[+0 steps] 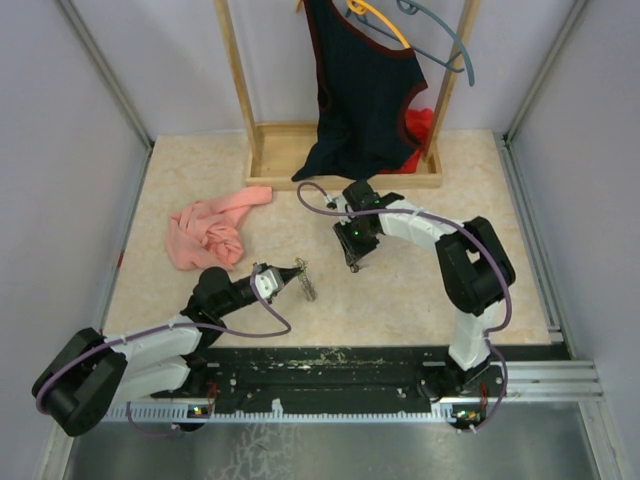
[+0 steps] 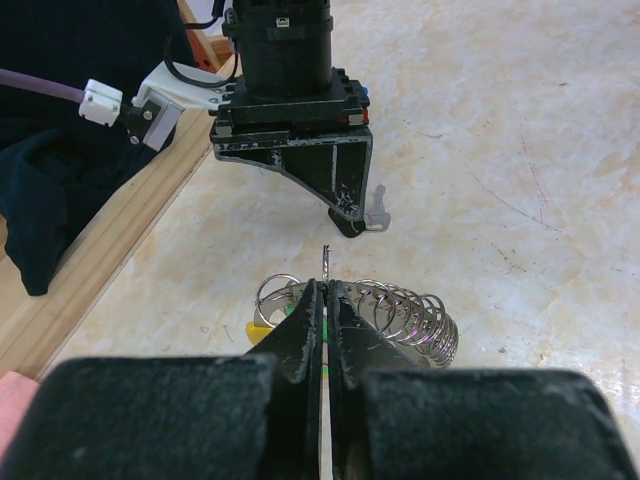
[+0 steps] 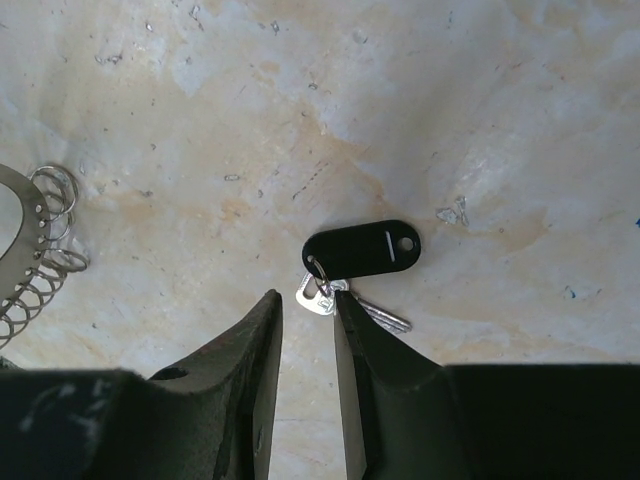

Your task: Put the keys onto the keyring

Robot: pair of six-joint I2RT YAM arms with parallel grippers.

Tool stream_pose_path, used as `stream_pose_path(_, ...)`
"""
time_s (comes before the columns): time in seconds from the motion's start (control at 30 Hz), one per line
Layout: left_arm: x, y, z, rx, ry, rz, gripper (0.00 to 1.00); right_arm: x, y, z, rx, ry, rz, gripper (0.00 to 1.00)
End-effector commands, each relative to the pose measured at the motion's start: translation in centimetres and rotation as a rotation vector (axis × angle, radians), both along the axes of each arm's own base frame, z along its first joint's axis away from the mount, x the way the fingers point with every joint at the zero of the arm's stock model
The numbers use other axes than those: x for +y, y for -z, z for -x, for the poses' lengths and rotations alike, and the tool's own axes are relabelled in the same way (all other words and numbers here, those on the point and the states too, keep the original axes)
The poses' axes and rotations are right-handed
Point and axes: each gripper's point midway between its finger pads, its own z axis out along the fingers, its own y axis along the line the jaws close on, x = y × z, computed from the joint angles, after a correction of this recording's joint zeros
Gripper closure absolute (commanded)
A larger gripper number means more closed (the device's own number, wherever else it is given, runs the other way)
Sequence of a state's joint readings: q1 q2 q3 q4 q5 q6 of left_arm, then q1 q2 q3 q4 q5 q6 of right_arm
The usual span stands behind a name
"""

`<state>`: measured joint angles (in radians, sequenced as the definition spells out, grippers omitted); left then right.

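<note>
While the left gripper (image 2: 325, 290) clamps the keyring (image 2: 420, 325), the right gripper (image 3: 308, 300), jaws parted and empty, is about to grasp the black-tagged key.

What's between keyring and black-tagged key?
Only bare beige tabletop, seen in right wrist view, between grey wire keyring with small rings and black oval-tagged silver key.

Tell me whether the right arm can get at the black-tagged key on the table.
Probably yes: the right gripper hangs just above the black-tagged key, jaws apart, and nothing lies between them on the table.
</note>
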<state>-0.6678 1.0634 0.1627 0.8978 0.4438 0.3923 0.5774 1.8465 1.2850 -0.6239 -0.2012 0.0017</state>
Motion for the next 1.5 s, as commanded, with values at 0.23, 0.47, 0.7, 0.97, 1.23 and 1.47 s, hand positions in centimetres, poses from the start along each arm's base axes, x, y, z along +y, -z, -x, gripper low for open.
stream_pose_path(0.23,-0.4,-1.1,0.3,-0.026,0.023,0.031,0.99,0.8,0.0,-1.2,0.001,-0.014,-0.015,0.74)
stream_pose_path(0.47,-0.4,-1.1,0.3,-0.026,0.027,0.031,0.99,0.6,-0.5,-1.8,-0.025,0.006,-0.002,0.74)
stream_pose_path(0.7,-0.4,-1.1,0.3,-0.023,0.027,0.030,0.99,0.9,-0.1,-1.9,-0.011,0.002,-0.004,0.79)
stream_pose_path(0.97,-0.5,-1.1,0.3,-0.022,0.031,0.028,0.99,0.9,0.5,-1.6,0.014,-0.006,0.001,0.84)
stream_pose_path(1.23,-0.5,-1.0,0.4,-0.019,0.035,0.027,0.99,0.6,1.1,-1.2,0.039,-0.010,0.018,0.87)
stream_pose_path(1.47,-0.5,-1.0,0.4,-0.019,0.037,0.026,0.99,0.3,1.4,-1.0,0.051,-0.013,0.035,0.99)
